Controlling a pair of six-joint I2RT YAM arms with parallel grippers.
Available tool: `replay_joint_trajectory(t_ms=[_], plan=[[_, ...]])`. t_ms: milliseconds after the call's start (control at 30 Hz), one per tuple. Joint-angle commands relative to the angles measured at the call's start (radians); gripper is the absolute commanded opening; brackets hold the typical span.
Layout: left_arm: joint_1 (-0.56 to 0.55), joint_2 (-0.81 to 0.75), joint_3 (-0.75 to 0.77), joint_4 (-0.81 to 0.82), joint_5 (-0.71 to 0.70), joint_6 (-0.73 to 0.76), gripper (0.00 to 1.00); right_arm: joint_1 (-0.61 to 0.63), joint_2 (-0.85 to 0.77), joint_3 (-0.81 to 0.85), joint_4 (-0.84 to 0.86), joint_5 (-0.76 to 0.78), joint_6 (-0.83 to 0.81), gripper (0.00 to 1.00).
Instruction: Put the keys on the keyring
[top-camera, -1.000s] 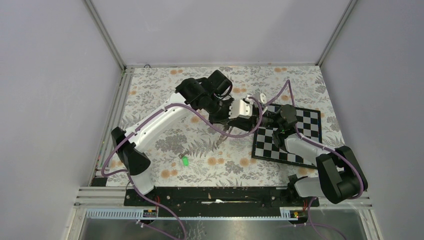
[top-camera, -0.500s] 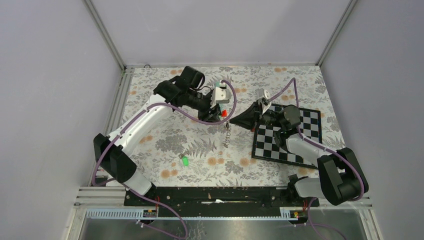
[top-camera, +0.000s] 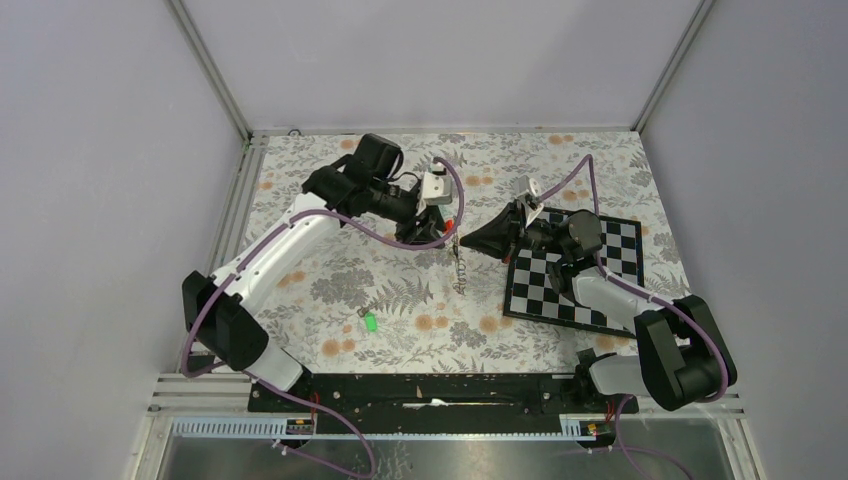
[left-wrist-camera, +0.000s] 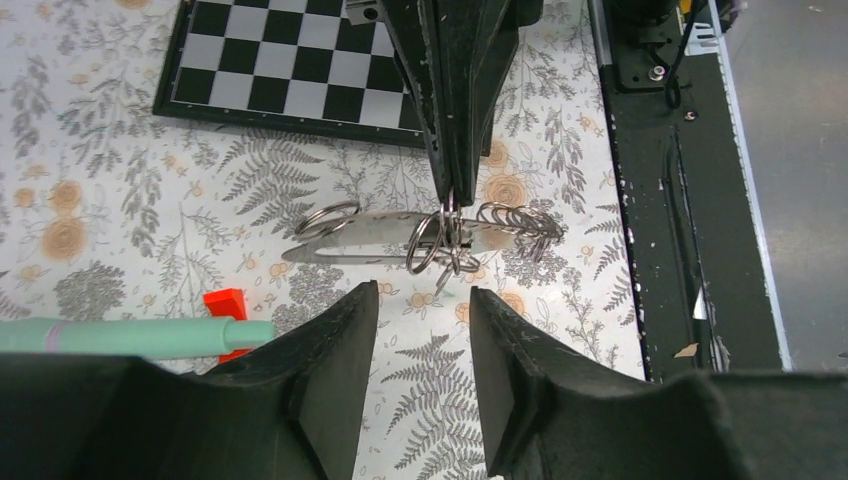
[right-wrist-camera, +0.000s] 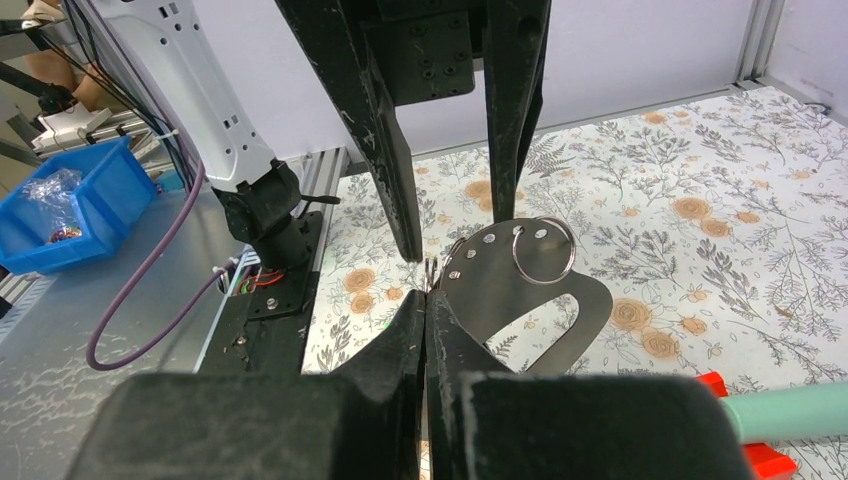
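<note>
Right gripper (right-wrist-camera: 425, 300) closed, pinching the keyring (right-wrist-camera: 500, 290). Left gripper (left-wrist-camera: 423, 300) open, near it. Green key (top-camera: 369, 322) lies on table (top-camera: 600, 170).

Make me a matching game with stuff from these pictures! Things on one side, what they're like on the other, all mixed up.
Things:
1. left claw
2. right claw
3. green key
4. chessboard

What fits:
A. black and white squares
B. shut, pinching the keyring
C. open
D. lying by itself on the flowery table

Pairs: 1-C, 2-B, 3-D, 4-A
</note>
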Motion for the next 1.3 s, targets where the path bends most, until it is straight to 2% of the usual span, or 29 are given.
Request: replay_joint_trajectory(t_ms=[0, 167, 300, 400, 533, 933, 1267], plan=[[0.024, -0.090, -0.025, 0.064, -0.005, 0.005, 0.46, -0.008, -0.010, 0.029, 0.052, 0.020, 0.006, 0.00], [0.043, -0.169, -0.090, 0.114, -0.049, 0.017, 0.50, -0.010, -0.006, 0.029, 0.031, 0.025, 0.000, 0.00], [0.043, -0.204, -0.103, 0.072, 0.044, 0.064, 0.51, -0.011, 0.003, 0.030, 0.027, 0.025, 0.000, 0.00], [0.041, -0.187, -0.111, 0.063, 0.121, 0.087, 0.51, -0.010, 0.009, 0.032, 0.026, 0.022, 0.002, 0.00], [0.030, -0.147, -0.096, 0.063, 0.154, 0.114, 0.49, -0.011, 0.012, 0.036, 0.024, 0.020, 0.005, 0.00], [0.022, -0.052, -0.055, 0.063, 0.169, 0.122, 0.47, -0.011, 0.015, 0.036, 0.016, 0.014, 0.003, 0.00], [0.020, -0.030, -0.048, 0.090, 0.213, 0.097, 0.43, -0.012, 0.019, 0.036, 0.006, 0.017, -0.007, 0.00]])
